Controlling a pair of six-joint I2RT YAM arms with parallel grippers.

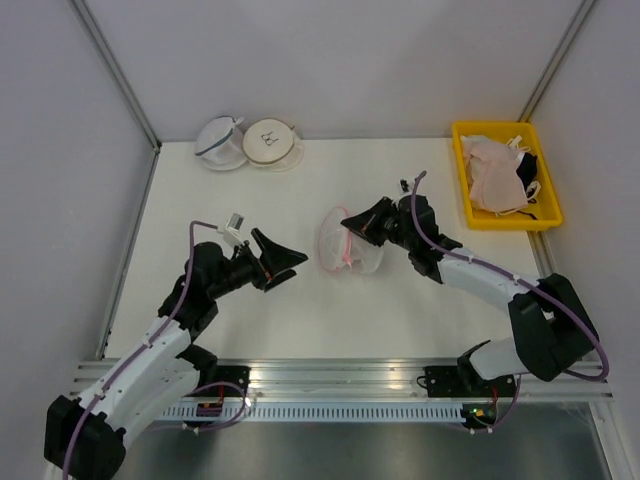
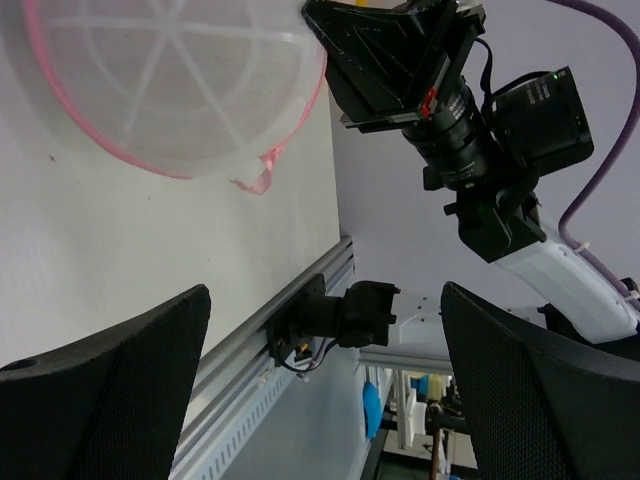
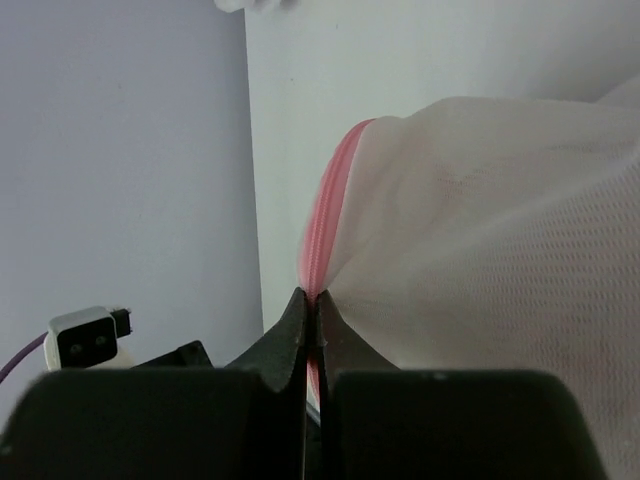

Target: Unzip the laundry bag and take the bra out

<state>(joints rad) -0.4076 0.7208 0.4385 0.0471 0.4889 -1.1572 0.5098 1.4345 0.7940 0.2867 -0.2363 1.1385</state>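
Observation:
The laundry bag (image 1: 347,246), a white mesh dome with a pink rim, is held up above the table's middle. My right gripper (image 1: 352,228) is near the back end of its pink zipper. In the right wrist view the gripper (image 3: 312,300) is shut on the pink zipper (image 3: 326,215), with the mesh (image 3: 480,220) bulging to the right. My left gripper (image 1: 294,268) is open and empty, a little left of the bag and apart from it. In the left wrist view (image 2: 325,300) the bag (image 2: 170,80) sits beyond the fingers. No bra shows through the mesh.
A yellow bin (image 1: 512,223) at the back right holds pale pink bras and a black-and-white garment. Two other mesh pouches (image 1: 220,143) (image 1: 271,143) sit at the back left. White walls surround the table.

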